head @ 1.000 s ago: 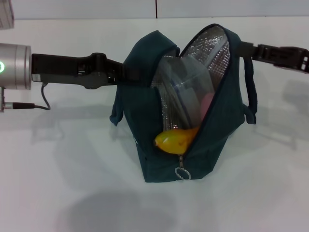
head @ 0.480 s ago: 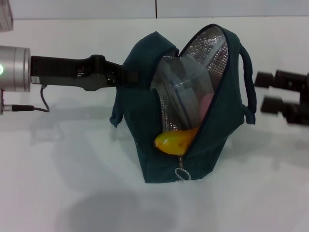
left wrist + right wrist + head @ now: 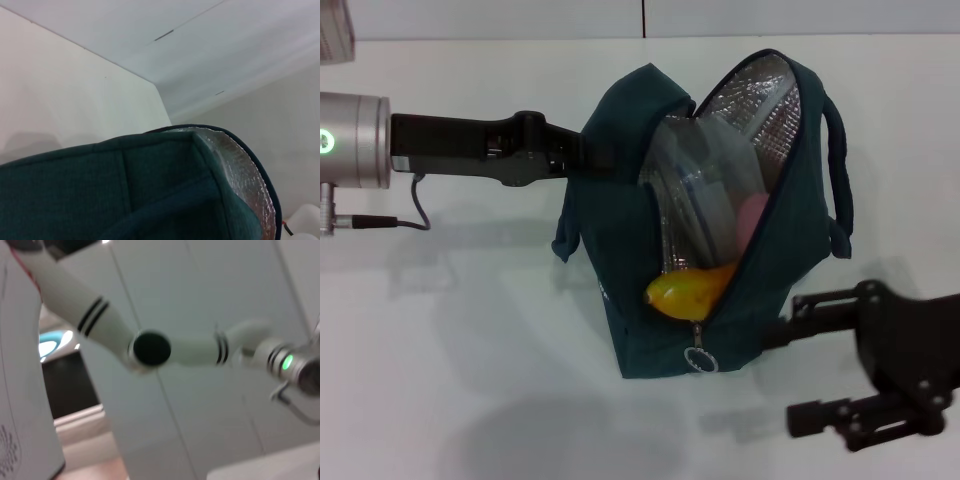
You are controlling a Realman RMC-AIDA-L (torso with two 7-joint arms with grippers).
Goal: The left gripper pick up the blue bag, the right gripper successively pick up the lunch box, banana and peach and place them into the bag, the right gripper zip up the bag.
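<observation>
Right claw (image 3: 788,375) spread, near the ring zip pull (image 3: 699,358); left claw (image 3: 582,158) apparently pinching the blue bag (image 3: 620,230).

Blue bag (image 3: 620,230) stands upright, unzipped, foil lining showing; inside, lunch box (image 3: 705,190) on edge, peach (image 3: 752,215) beside it, banana (image 3: 690,288) poking out low
</observation>
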